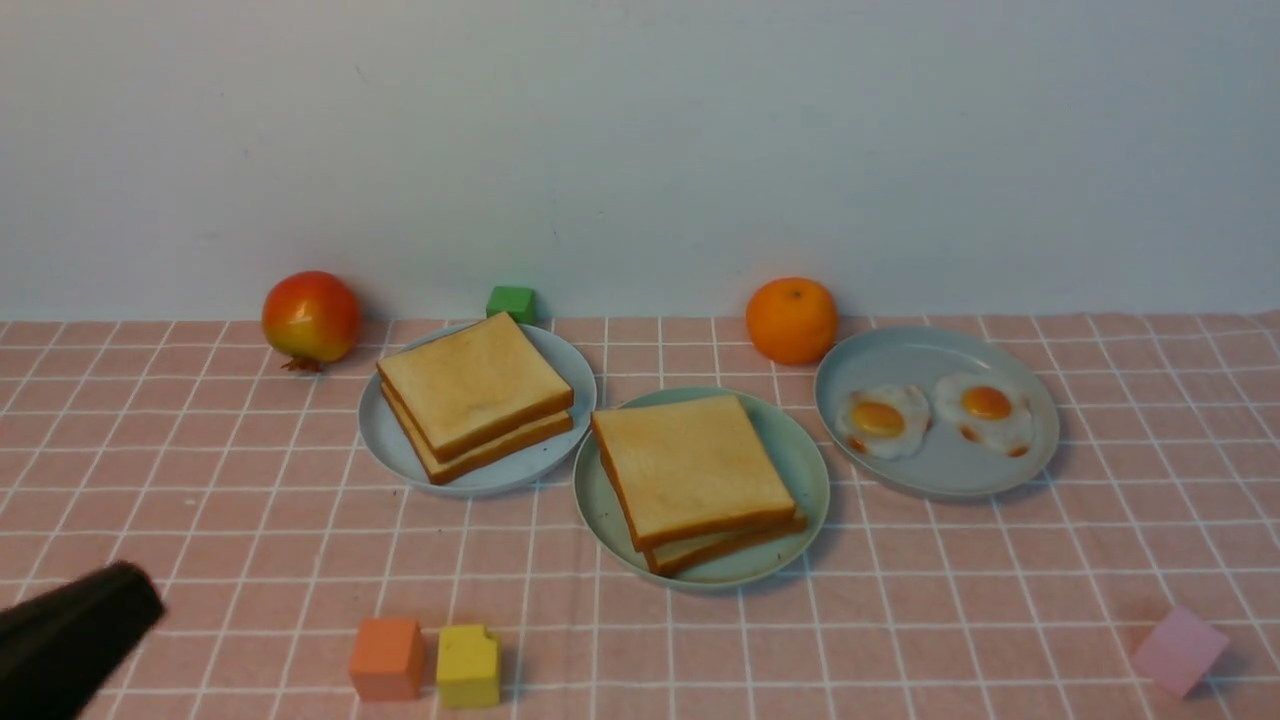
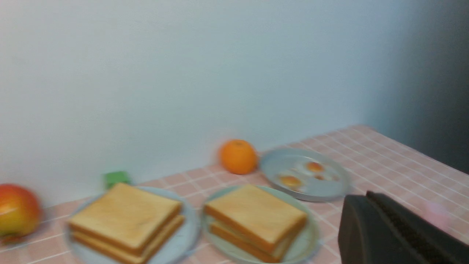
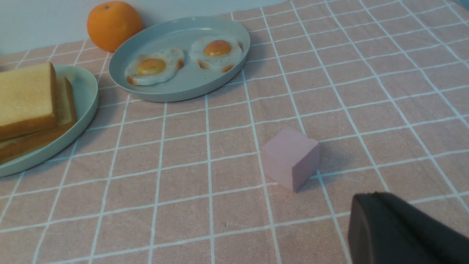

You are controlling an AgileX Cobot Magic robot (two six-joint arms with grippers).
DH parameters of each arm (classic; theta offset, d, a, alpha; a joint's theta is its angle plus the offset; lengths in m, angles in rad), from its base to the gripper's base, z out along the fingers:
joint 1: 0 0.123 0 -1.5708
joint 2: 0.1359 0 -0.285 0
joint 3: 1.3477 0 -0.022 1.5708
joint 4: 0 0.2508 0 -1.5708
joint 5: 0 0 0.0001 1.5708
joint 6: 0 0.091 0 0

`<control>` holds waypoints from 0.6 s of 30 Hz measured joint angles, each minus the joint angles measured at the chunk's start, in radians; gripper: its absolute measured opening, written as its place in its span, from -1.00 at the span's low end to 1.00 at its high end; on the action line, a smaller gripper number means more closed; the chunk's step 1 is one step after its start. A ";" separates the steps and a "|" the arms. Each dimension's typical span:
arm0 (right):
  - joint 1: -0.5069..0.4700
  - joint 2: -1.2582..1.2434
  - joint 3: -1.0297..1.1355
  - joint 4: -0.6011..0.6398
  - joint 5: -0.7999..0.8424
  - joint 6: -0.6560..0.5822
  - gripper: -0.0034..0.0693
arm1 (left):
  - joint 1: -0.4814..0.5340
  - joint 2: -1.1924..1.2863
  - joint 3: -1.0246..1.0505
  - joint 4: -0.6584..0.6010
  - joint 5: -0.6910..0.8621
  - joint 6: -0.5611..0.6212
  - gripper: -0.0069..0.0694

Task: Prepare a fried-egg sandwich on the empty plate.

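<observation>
The front view takes in the whole pink checked tablecloth (image 1: 900, 600) and is the only view showing the orange foam cube (image 1: 386, 658) and the yellow foam cube (image 1: 468, 666) side by side at the near edge, left of centre. Only a dark tip of the left gripper (image 1: 75, 635) enters at the near left corner there, and the right gripper does not appear in it at all. The right wrist view gives the closest look at the pale pink foam cube (image 3: 290, 157) lying alone on the cloth on the near right, with one dark finger of the right gripper (image 3: 399, 229) in the corner of the picture; the left wrist view, blurred, shows a single dark finger (image 2: 395, 231) as well, and the jaws of both grippers are shut, and neither touches anything. The round mint-green plastic plate (image 1: 795, 455) sits in the middle of the cloth and holds a stack of two square golden-brown toast slices (image 1: 690, 470); a pale layer shows between them in the left wrist view, too blurred to name. To its far left, a pale grey-blue plate (image 1: 395, 450) carries another two-slice pile of toast (image 1: 472, 385). To the far right, a second grey-blue plate (image 1: 940, 355) holds two white fried eggs with orange yolks (image 1: 885, 420), side by side. Along the far wall stand a red-yellow pomegranate (image 1: 311, 317), a small green cube (image 1: 512, 302) and a round orange (image 1: 792, 320), the orange just beside the egg plate.
</observation>
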 joint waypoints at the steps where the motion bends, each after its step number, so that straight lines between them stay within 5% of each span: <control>1: 0.000 0.000 0.000 0.000 0.000 0.000 -0.87 | 0.069 -0.028 0.020 0.013 0.001 -0.022 -0.79; 6: 0.000 0.000 0.000 0.000 0.000 0.000 -0.87 | 0.339 -0.192 0.211 0.154 0.105 -0.216 -0.79; 12: 0.000 0.000 0.000 0.000 0.000 0.000 -0.86 | 0.372 -0.197 0.273 0.279 0.290 -0.480 -0.79; 18: 0.000 0.000 0.000 0.000 0.000 0.000 -0.85 | 0.372 -0.197 0.271 0.301 0.298 -0.541 -0.79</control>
